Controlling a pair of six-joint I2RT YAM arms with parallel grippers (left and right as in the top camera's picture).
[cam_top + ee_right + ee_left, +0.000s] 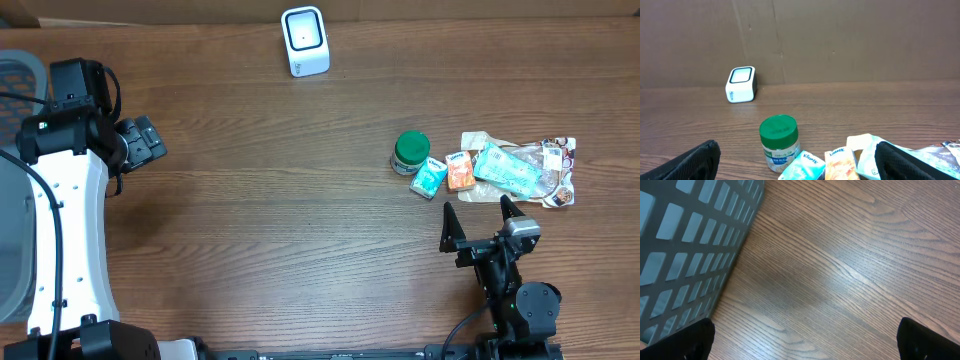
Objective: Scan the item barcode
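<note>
A white barcode scanner (304,40) stands at the table's far edge; the right wrist view shows the scanner (741,84) against the back wall. The items lie in a cluster at the right: a green-lidded jar (410,153) (779,143), a teal tissue pack (430,177) (802,167), an orange tissue pack (460,172) (841,162) and a pale teal bag (508,168) (865,152). My right gripper (478,210) (797,147) is open just in front of the cluster, holding nothing. My left gripper (145,140) (805,345) is open and bare over the wood at the far left.
A grey slatted basket (15,80) (690,245) sits at the table's left edge, close to the left arm. A printed foil packet (558,170) lies at the right end of the cluster. A brown cardboard wall (840,40) backs the table.
</note>
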